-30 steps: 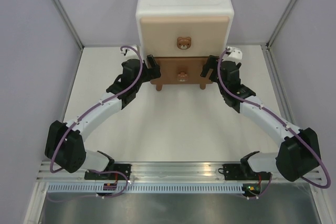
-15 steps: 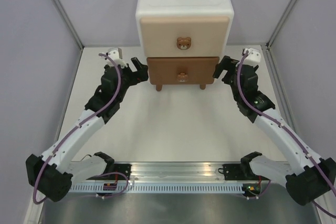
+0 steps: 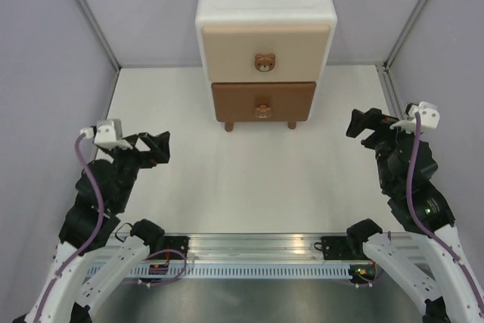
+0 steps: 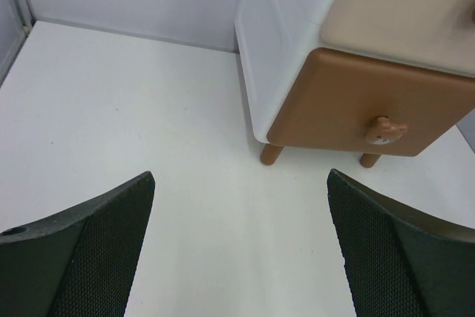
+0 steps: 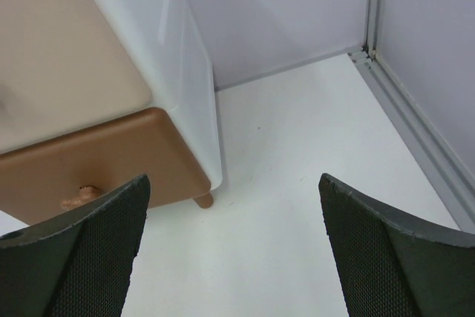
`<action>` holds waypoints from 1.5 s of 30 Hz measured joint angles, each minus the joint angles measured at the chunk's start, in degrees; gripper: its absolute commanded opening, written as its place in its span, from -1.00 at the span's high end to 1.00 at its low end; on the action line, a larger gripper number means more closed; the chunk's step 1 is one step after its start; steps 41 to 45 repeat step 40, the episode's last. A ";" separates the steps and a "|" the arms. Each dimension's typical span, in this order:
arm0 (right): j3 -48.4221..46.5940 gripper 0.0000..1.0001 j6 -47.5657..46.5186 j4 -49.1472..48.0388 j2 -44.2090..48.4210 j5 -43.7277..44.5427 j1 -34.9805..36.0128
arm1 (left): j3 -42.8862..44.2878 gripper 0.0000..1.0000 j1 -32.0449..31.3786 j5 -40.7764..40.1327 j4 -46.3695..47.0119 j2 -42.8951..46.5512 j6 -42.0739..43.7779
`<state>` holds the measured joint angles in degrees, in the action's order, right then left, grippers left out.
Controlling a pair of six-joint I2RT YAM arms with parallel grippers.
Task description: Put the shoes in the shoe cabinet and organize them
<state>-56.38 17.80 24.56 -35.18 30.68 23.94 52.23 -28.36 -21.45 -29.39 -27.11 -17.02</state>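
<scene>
Both arms are pulling back toward their bases. A second ago the left gripper (image 3: 157, 149) and right gripper (image 3: 357, 125) were pressing at either end of the lower brown drawer front (image 3: 262, 96), which already looked flush. Now it is still sitting flush under the upper beige drawer front (image 3: 265, 39) of the white rounded shoe cabinet (image 3: 265, 1), which is standing at the far middle of the white table (image 3: 249, 187). Both grippers are now hanging well apart from the cabinet, jaws spread as wide as they go and holding nothing. The small canvas sneakers are not showing in any view, so they are likely lying inside the closed drawers. Judging the task as finishing up, with the arms probably heading to rest.
</scene>
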 measured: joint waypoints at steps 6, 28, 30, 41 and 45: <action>3.69 -0.96 -1.16 2.08 10.75 0.96 -0.02 | -3.54 -0.99 0.00 -1.11 -5.31 13.70 0.00; 8.17 -0.96 -1.16 5.09 24.87 0.81 -0.07 | -10.12 -0.99 0.00 -2.21 -10.10 22.51 -1.64; 8.35 -0.96 -1.16 5.07 24.90 0.68 -0.07 | -10.12 -0.99 0.00 -2.25 -10.21 22.51 -1.64; 9.27 -0.96 -1.36 4.92 24.90 0.57 -0.07 | -10.10 -1.00 0.00 -2.49 -10.88 22.51 -1.64; 9.27 -0.96 -1.36 4.92 24.90 0.57 -0.07 | -10.10 -1.00 0.00 -2.49 -10.88 22.51 -1.64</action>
